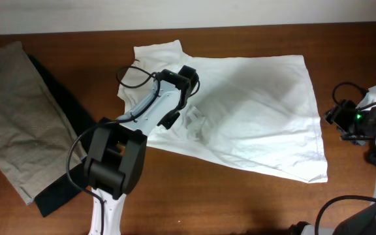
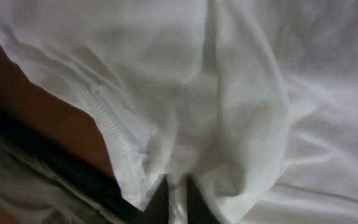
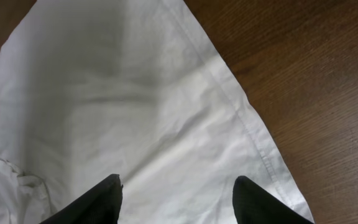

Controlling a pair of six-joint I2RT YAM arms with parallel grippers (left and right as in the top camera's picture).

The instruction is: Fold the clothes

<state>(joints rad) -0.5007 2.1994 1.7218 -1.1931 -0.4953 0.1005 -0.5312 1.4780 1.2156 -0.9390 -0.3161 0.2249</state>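
The white T-shirt [image 1: 260, 111] lies spread out in the middle of the brown table [image 1: 227, 202], a bit wrinkled. The left tool [image 2: 177, 198] sits on the shirt's left part, closed tight and pinching a little bunch of its cloth. The right tool [image 3: 176, 186] is open wide by the shirt's right edge. A khaki garment [image 1: 12, 117] and a black garment [image 1: 61, 192] lie at the table's left side.
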